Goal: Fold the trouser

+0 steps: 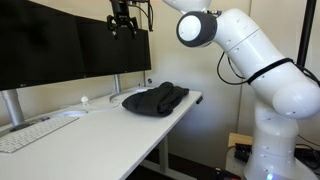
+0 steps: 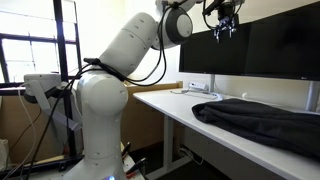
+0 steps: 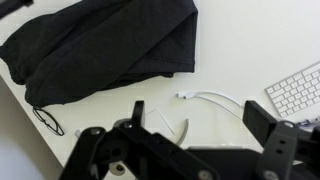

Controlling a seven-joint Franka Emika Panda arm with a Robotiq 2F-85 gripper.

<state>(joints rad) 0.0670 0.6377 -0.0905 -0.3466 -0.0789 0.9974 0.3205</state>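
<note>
Your end effector (image 1: 122, 24) hangs high by the monitors (image 1: 60, 45), jaws apart and empty. The trouser (image 1: 155, 98) lies bunched on the tabletop (image 1: 100, 128), at eleven o'clock in the wrist view. You look to be between folds, so descend and pinch an edge.

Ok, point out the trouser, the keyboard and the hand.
trouser (image 1: 155, 98): exterior view, middle of the bunched cloth.
keyboard (image 3: 298, 92): wrist view, on its keys.
hand (image 1: 122, 33): exterior view, between its fingertips.
</note>
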